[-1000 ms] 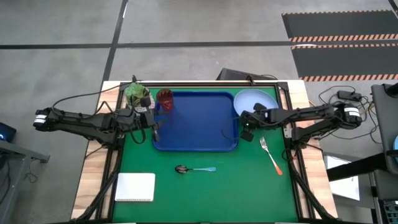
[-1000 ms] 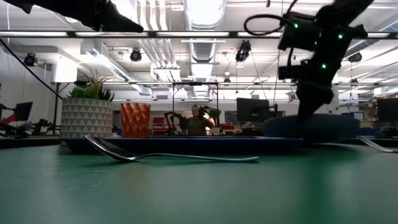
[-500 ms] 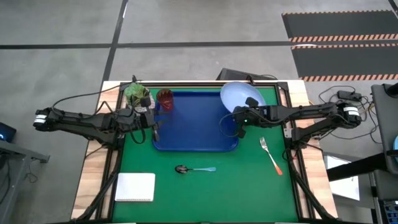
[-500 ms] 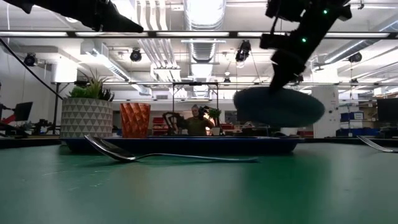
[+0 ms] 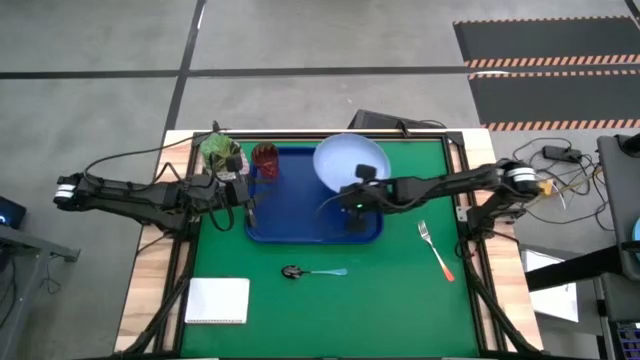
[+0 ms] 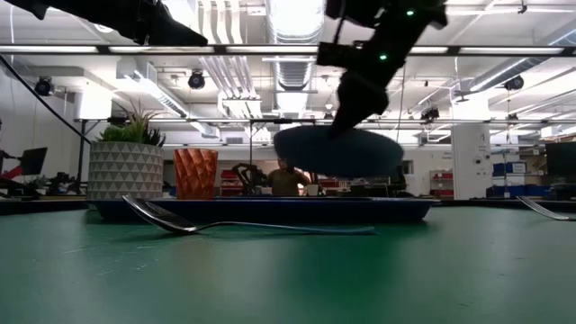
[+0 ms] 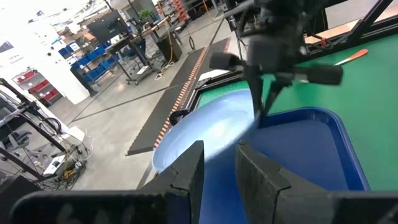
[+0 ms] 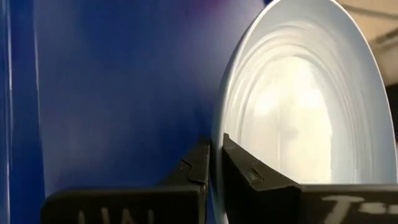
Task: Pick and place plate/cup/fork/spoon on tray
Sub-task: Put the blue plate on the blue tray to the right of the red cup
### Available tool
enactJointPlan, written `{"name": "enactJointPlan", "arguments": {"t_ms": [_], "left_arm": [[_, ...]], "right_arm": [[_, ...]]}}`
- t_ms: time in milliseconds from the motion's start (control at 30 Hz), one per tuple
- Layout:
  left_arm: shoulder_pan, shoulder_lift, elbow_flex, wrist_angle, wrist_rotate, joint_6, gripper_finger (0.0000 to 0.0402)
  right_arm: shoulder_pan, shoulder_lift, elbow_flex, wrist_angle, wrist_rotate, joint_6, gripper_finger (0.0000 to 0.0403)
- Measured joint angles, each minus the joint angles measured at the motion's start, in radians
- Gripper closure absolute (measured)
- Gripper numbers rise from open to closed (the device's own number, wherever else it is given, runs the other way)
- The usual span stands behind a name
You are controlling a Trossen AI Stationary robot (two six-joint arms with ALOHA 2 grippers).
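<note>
The light-blue plate [image 5: 350, 160] hangs in the air over the far right part of the dark-blue tray [image 5: 300, 215], held by my right gripper [image 5: 354, 192]. The low view shows the plate [image 6: 337, 151] well above the tray's rim [image 6: 270, 209]. The red cup [image 5: 266, 158] stands upright in the tray's far left corner. The spoon [image 5: 312, 271] lies on the green mat in front of the tray, the fork [image 5: 436, 248] to the tray's right. My left gripper [image 5: 250, 207] waits at the tray's left edge, empty, its fingers a narrow gap apart [image 7: 219, 165]. My right gripper pinches the plate's rim [image 8: 216, 152] between its two fingers, one on the upper face and one on the underside, at the plate's near edge [image 5: 353, 185]. The arm comes from the table's right, slanting down. The plate is lifted clear of the tray, nearly level.
A white pot with a green plant [image 5: 220, 150] stands just left of the cup, off the tray. A white notepad [image 5: 218, 300] lies at the near left of the mat. The tray's middle and near part are bare.
My right gripper has lifted the plate off the mat at the tray's right and carried it a short way left. The plate now hangs over the tray's far right part, still shut in the gripper.
</note>
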Motion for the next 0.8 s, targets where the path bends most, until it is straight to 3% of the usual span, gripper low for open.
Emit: {"name": "enactJointPlan", "arguments": {"t_ms": [333, 800], "left_arm": [[0.000, 0.000, -0.003, 0.001, 0.000, 0.000, 0.0331], [0.000, 0.001, -0.008, 0.015, 0.000, 0.014, 0.0331]], "right_arm": [[0.025, 0.202, 0.157, -0.002, -0.008, -0.093, 0.0391], [0.027, 0.291, 0.188, 0.055, -0.079, -0.071, 0.0390]]}}
